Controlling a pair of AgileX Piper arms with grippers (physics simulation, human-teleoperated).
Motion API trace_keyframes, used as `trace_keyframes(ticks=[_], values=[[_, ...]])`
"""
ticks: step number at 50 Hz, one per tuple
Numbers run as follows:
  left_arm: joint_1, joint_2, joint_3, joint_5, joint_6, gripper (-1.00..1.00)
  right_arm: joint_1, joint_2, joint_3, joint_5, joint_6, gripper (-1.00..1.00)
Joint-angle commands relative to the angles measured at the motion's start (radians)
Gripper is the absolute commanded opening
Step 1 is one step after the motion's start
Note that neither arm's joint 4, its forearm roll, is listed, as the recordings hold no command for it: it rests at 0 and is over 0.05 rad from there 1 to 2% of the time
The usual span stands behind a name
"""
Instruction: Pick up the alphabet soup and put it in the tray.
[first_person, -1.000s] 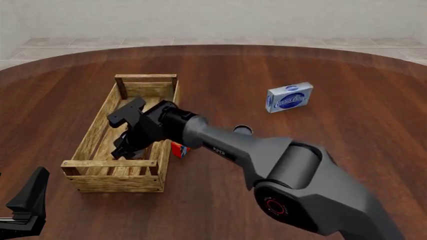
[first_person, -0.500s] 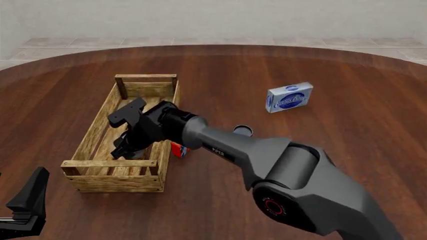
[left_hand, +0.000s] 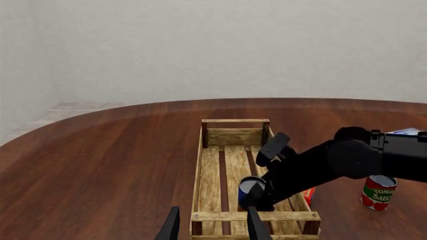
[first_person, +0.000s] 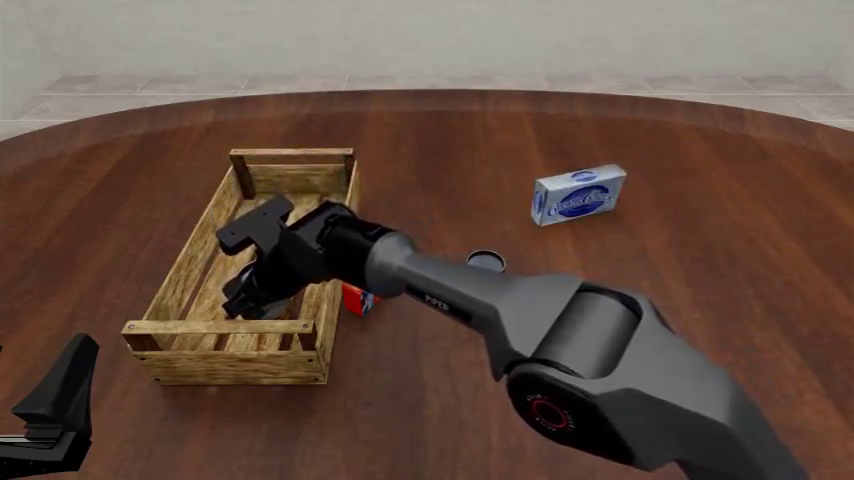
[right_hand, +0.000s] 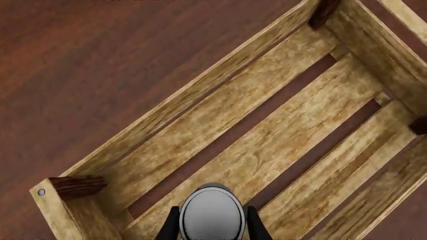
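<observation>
The alphabet soup (left_hand: 248, 192), a blue can with a grey top (right_hand: 212, 217), is upright inside the tray (first_person: 187, 262), near its front end. My right gripper (first_person: 250, 290) reaches down into the tray, and its fingers (right_hand: 173, 226) are open at the can's two sides. In the front view the gripper hides the can. The tray is a long light-wood slatted crate (left_hand: 198, 170) and fills the right wrist view (right_hand: 200, 95). My left gripper (first_person: 47, 420) is open and empty at the table's front left, short of the tray's near end (left_hand: 212, 229).
A red and green tomato can (left_hand: 378, 192) stands right of the tray, its grey top showing behind my right arm (first_person: 486, 262). A small red packet (first_person: 358, 297) lies against the tray's right side. A blue and white box (first_person: 579, 194) stands at the back right.
Almost nothing. My right arm has shifted very slightly, uncovering more of the tomato can's top. The gripper stays in the tray with the can.
</observation>
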Motion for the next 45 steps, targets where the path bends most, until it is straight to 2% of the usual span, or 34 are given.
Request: trace_keyframes(ticks=[1,24,41,45], values=[[0.0,0.0,0.0,0.0,0.0,1.0,0.001,-0.03,0.018,0.002,-0.016,1.0],[0.0,0.0,0.0,0.0,0.0,1.0,-0.003,-0.148,0.081,-0.034,-0.047,1.0],[0.0,0.0,0.0,0.0,0.0,1.0,-0.005,-0.251,0.168,-0.097,-0.027,1.0],[0.0,0.0,0.0,0.0,0.0,1.0,-0.001,-0.307,0.221,-0.133,-0.017,1.0]])
